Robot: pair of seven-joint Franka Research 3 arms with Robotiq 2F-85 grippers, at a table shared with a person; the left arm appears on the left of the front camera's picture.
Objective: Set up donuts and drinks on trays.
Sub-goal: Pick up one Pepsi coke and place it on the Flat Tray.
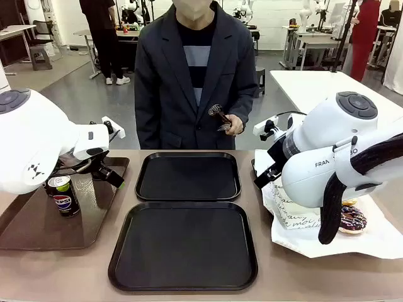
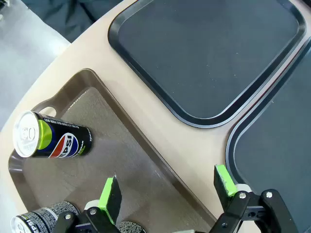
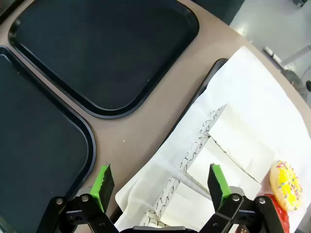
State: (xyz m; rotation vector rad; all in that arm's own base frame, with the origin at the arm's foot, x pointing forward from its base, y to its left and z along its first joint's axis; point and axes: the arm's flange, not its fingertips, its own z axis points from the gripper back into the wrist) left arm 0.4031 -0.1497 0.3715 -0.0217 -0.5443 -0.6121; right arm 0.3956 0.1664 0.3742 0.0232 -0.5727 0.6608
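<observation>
Two black trays lie mid-table with nothing on them, the far one (image 1: pixel 187 176) and the near one (image 1: pixel 184 245). A Pepsi can (image 1: pixel 63 196) stands on the brown tray (image 1: pixel 31 229). In the left wrist view that can (image 2: pixel 51 141) is ahead and to the left of my open left gripper (image 2: pixel 166 187), and a second can (image 2: pixel 39 221) sits at the bottom left. My right gripper (image 3: pixel 160 182) is open above the white sheet's edge. A yellow sprinkled donut (image 3: pixel 285 184) and a red donut (image 3: pixel 274 213) lie to its right. A chocolate donut (image 1: pixel 352 219) shows beside the right arm.
The large white paper sheet (image 1: pixel 371 242) covers the right of the table, with a script-printed white box on it. A person stands across the table holding tongs (image 1: pixel 220 116). My bulky right arm (image 1: pixel 327 157) hides part of the sheet.
</observation>
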